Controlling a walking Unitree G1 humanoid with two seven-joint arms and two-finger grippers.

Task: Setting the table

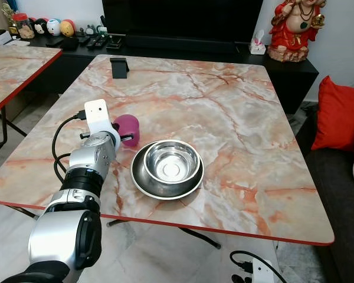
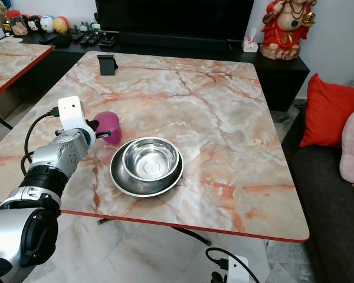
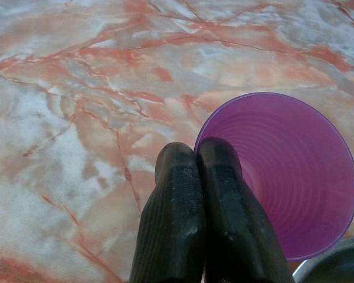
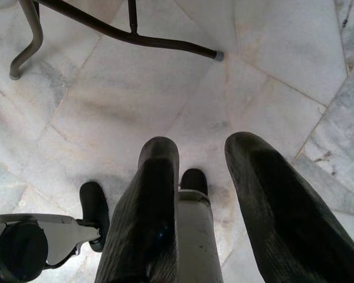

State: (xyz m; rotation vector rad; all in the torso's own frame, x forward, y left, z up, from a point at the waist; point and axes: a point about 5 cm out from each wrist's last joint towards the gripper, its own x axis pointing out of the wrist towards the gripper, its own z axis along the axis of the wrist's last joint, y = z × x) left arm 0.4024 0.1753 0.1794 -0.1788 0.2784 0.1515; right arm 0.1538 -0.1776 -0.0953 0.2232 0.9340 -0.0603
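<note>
Two steel dishes sit nested near the front edge of the marble counter [image 1: 236, 118]: a bowl [image 1: 171, 162] inside a wider plate [image 1: 143, 180]. Just beside them stands a purple cup [image 1: 128, 127], upright. The left tool [image 3: 197, 156] reaches over the counter, its black fingers [image 3: 177, 194] pressed together, tips at the cup's rim. The right tool [image 4: 203, 159] hangs over the tiled floor [image 4: 271, 53], fingers spread apart.
</note>
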